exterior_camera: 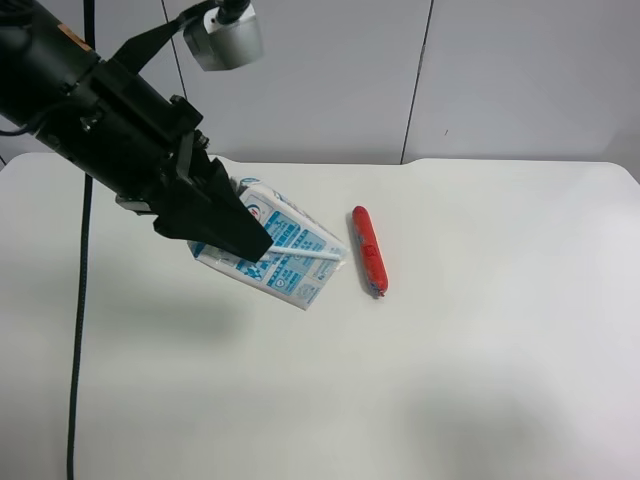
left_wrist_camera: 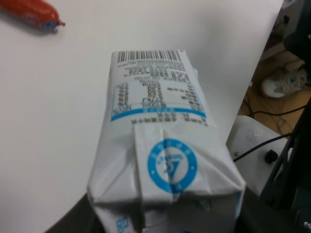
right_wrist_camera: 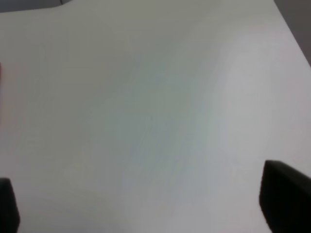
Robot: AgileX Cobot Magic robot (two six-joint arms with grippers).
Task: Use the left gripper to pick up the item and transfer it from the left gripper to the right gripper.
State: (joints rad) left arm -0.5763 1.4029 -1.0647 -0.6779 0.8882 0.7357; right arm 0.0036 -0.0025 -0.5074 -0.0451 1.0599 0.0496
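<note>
The item, a white-and-blue gable-top carton [exterior_camera: 288, 252] with its straw on top, hangs slanted above the table's middle left. My left gripper [exterior_camera: 245, 238], the black arm at the exterior high view's left, is shut on its gable end. In the left wrist view the carton [left_wrist_camera: 163, 131] fills the frame, barcode end pointing away, and the gripper [left_wrist_camera: 165, 221] holds it with a dark finger on each side. The carton is off the table. My right gripper [right_wrist_camera: 146, 204] is open and empty over bare white table and does not show in the exterior high view.
A red sausage-shaped tube [exterior_camera: 368, 251] lies just beside the carton, toward the exterior high view's right; it also shows in the left wrist view [left_wrist_camera: 29, 12]. The white table [exterior_camera: 480, 340] ends near a grey panelled wall. A black cable [exterior_camera: 80, 330] hangs at the left.
</note>
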